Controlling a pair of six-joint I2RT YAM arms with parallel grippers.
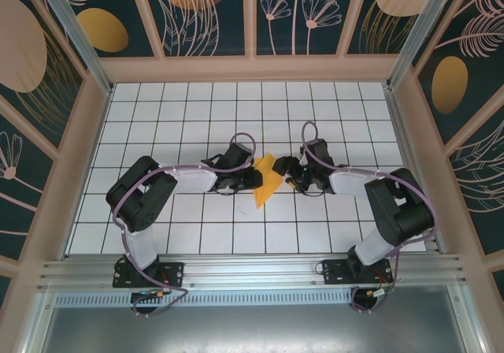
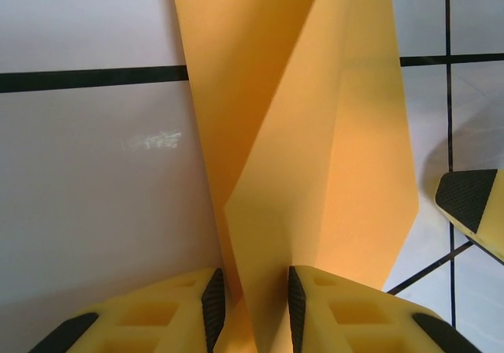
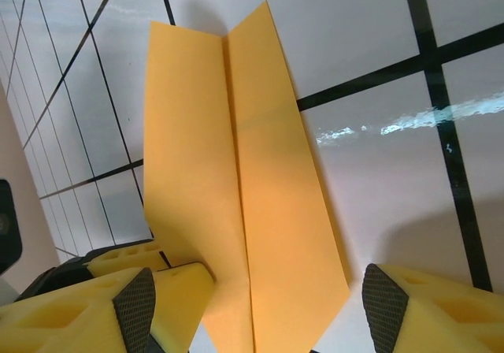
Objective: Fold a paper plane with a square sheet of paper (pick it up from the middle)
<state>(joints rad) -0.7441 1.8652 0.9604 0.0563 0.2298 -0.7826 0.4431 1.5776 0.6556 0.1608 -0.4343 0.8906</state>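
Observation:
The orange-yellow paper plane [image 1: 268, 180] lies as a narrow creased dart on the white grid table [image 1: 197, 117], between my two grippers. In the left wrist view its raised middle fold [image 2: 315, 132] runs down between my left gripper's [image 2: 252, 299] pads, which stand close together but don't yet pinch that fold. My left gripper [image 1: 250, 178] sits at the plane's left side. My right gripper [image 1: 290, 172] is at its right side. In the right wrist view the plane [image 3: 236, 172] reaches in between the right gripper's [image 3: 260, 313] wide-apart pads, touching neither. One right fingertip [image 2: 472, 203] shows beside the plane.
Walls with orange ovals and plant prints [image 1: 189, 6] close in the table on three sides, with tan frame posts [image 1: 87, 156] along the left and right edges. A metal rail [image 1: 252, 270] carries the arm bases at the near edge. Bare grid tiles lie all round the plane.

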